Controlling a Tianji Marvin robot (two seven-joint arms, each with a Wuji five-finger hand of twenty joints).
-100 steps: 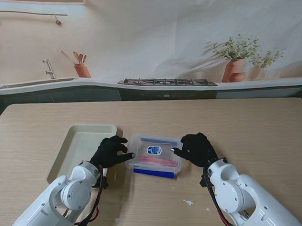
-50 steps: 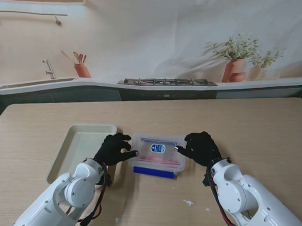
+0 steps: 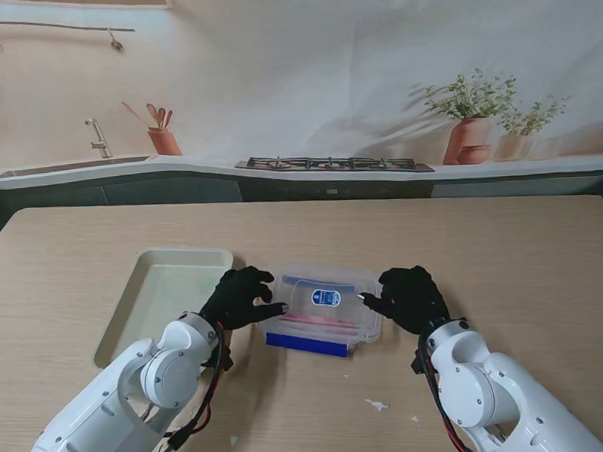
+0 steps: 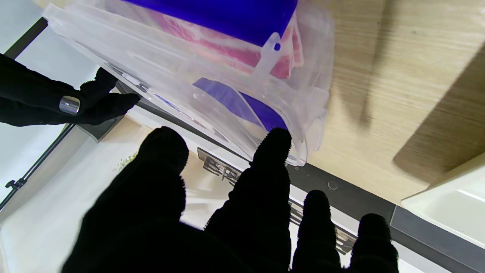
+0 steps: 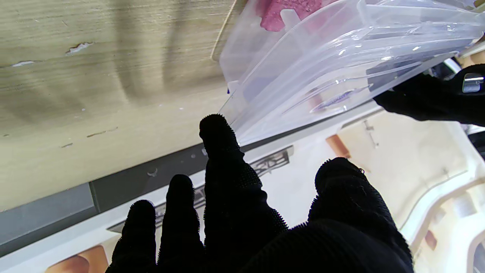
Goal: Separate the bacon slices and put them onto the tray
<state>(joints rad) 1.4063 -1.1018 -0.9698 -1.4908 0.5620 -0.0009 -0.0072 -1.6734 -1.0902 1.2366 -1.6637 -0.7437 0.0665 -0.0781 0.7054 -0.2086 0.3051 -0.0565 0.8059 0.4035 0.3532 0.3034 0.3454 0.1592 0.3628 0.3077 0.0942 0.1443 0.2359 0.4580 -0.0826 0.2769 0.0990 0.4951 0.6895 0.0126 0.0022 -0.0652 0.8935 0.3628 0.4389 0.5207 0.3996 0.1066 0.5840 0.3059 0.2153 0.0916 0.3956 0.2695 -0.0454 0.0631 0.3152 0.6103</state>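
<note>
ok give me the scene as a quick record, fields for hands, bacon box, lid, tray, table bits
left hand: at the left end of the box, fingertips on the lid edge
right hand: at the right end, fingertips on the lid edge
bacon box: clear plastic with a blue base strip, pink bacon slices inside
lid: clear, blue label, lifted off the box rim between both hands
tray: pale, to the left of the box, no bacon on it yet
table bits: small white scraps nearer to me than the box
</note>
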